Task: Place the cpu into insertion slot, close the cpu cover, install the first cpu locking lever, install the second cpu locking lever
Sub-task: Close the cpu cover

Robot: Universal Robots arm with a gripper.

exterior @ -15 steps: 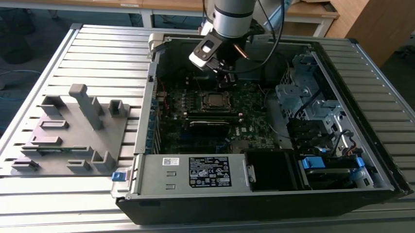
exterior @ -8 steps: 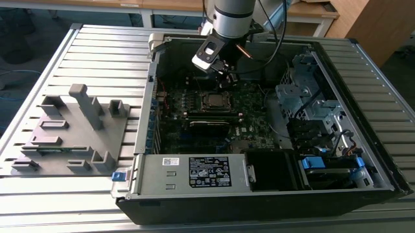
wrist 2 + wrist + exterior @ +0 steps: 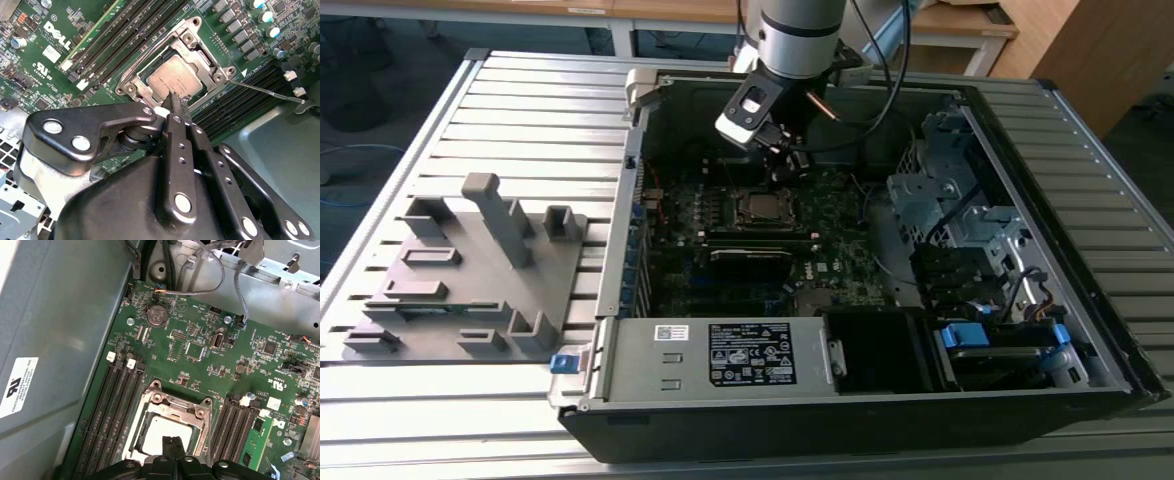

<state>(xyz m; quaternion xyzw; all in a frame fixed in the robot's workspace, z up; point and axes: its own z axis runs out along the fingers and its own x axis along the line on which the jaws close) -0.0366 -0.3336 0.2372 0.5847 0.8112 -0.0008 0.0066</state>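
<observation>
Both fingertips of the gripper are pressed together - no gap, nothing held - pointing at one edge of the cpu. The cpu lies flat in the insertion slot, framed by the cpu cover - whether the tips touch it, I cannot tell. One thin lever juts out over the motherboard.

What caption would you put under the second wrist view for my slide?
Shut gripper poised at the cpu, framed by the cpu cover.
</observation>
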